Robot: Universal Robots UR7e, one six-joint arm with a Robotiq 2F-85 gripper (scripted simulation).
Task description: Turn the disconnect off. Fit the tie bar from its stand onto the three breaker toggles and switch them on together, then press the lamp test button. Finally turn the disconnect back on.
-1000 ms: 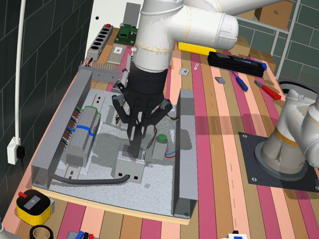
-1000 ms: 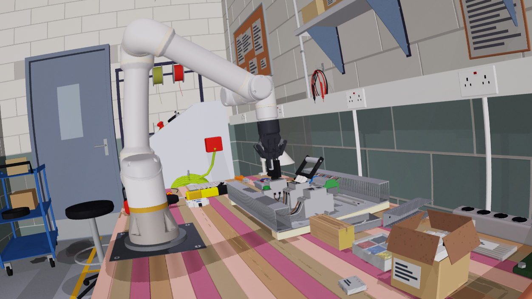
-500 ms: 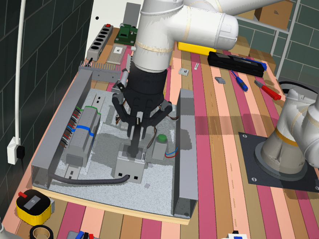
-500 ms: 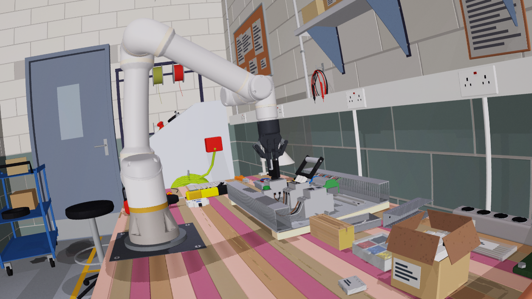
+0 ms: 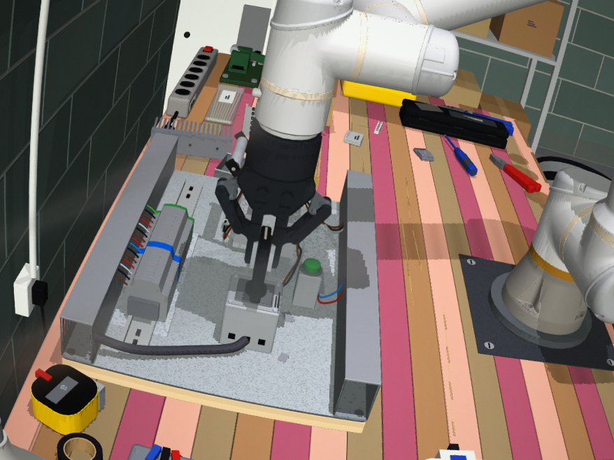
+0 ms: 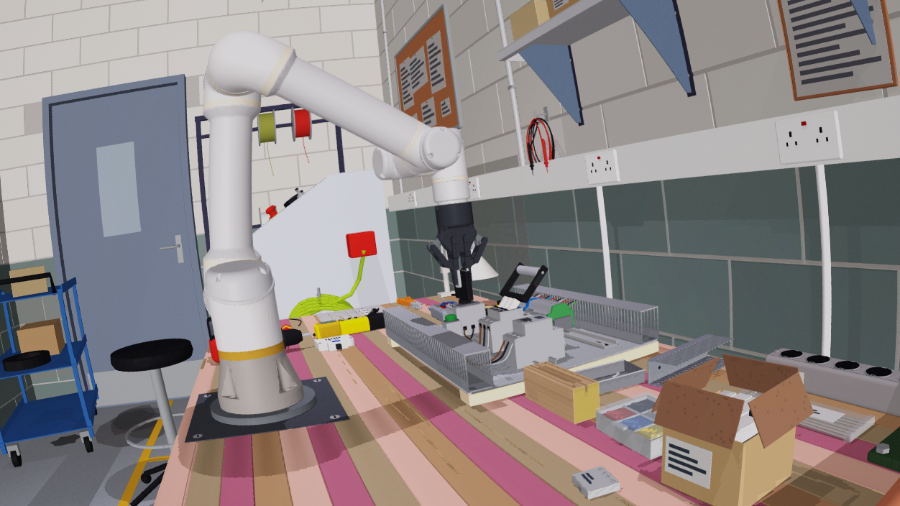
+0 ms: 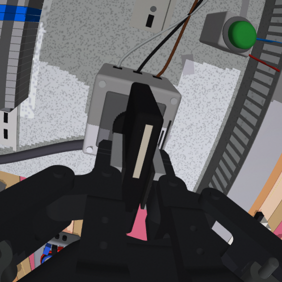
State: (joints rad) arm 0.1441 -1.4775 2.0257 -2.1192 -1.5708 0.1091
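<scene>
On the grey mounting plate between two slotted wire ducts sits the grey disconnect box (image 5: 251, 317) (image 7: 131, 110), with a black rotary handle (image 5: 258, 277) (image 7: 140, 136) marked by a pale stripe standing up from its face. The green lamp test button (image 5: 311, 266) (image 7: 240, 33) sits on a small grey box just right of it. The breakers (image 6: 535, 337) stand further back on the plate, mostly hidden behind my wrist in the side camera. My gripper (image 5: 262, 258) (image 6: 464, 291) (image 7: 143, 181) comes straight down over the disconnect and is closed around the black handle.
The long terminal block row (image 5: 156, 258) lies left of the disconnect, with a dark cable (image 5: 168, 348) running from the left duct to the box. Duct walls (image 5: 354, 292) (image 5: 119, 228) flank the plate. A yellow tape measure (image 5: 63, 396) and screwdrivers (image 5: 461, 156) lie on the striped bench.
</scene>
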